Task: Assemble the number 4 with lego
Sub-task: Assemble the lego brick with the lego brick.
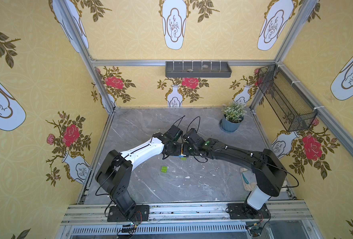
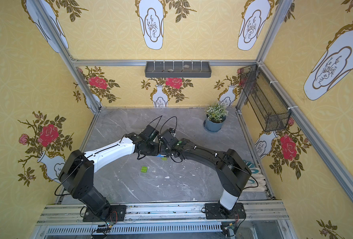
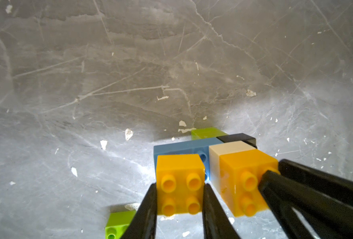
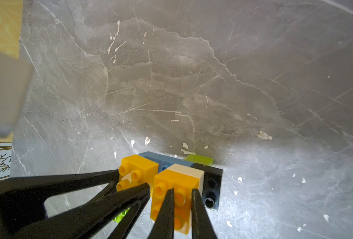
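Observation:
The number 4 (image 3: pixel 192 148) is a cluster of a blue bar with two yellow bricks, plus white, black and lime green ones, its far end down at the grey tabletop. My left gripper (image 3: pixel 180 186) is shut on one yellow brick (image 3: pixel 179 165), a finger on each side. My right gripper (image 4: pixel 182 191) is shut on the studs of the other yellow brick (image 4: pixel 175 180), beside the white brick (image 4: pixel 192 170). In both top views the two wrists meet mid-table and hide most of the number 4 (image 1: pixel 182 157) (image 2: pixel 163 158). A loose lime green lego (image 1: pixel 164 169) (image 2: pixel 144 169) (image 3: pixel 119 221) lies nearer the front.
A potted plant (image 1: pixel 232 119) stands at the back right of the table (image 1: pixel 171 186). A cloth (image 1: pixel 246 178) lies by the right arm's base. A black mesh basket (image 1: pixel 285 99) hangs on the right wall and a grey shelf tray (image 1: pixel 198 69) on the back wall.

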